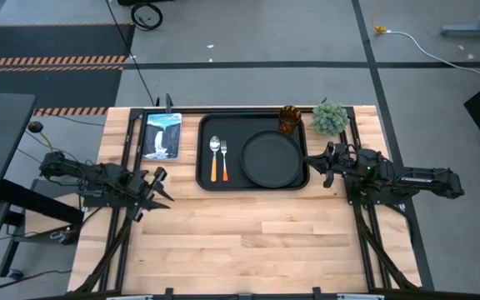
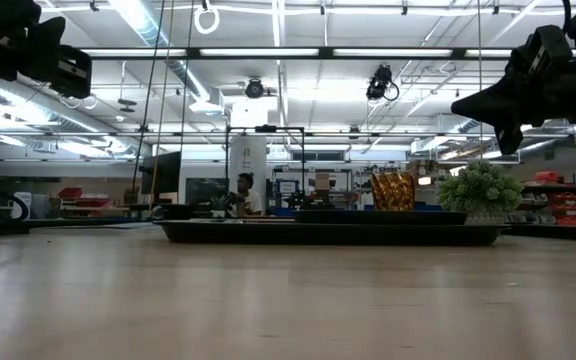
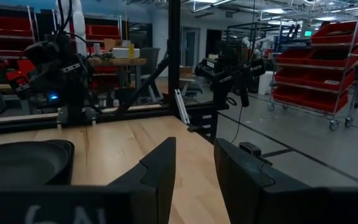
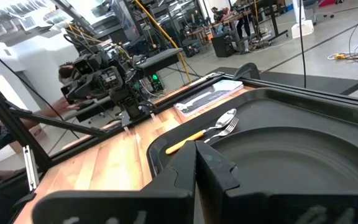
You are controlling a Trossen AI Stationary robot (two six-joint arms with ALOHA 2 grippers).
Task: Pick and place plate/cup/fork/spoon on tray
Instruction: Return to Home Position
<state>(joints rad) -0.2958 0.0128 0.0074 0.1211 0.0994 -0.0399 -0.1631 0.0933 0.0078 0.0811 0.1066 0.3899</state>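
the large black rectangular tray (image 1: 207, 179) holds everything: orange-handled spoon (image 1: 214, 158) and fork (image 1: 223, 158) at 9 o'clock, round matte black plate (image 1: 271, 158) centre-right, amber tumbler cup (image 1: 289, 119) at 1 o'clock. the job looks finished, so the left gripper (image 1: 158, 185) is parted and empty, the right gripper (image 1: 317, 163) closed and empty.

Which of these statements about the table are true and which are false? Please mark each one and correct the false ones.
1. The plate lies on the tray. True.
2. The fork and spoon lie off the tray, on the wood. False: both lie on the tray, side by side, beside the plate.
3. The cup stands at a tray corner near the green plant. True.
4. The right gripper holds the cup. False: it is shut on nothing, beside the tray.
5. The left gripper is open. True.
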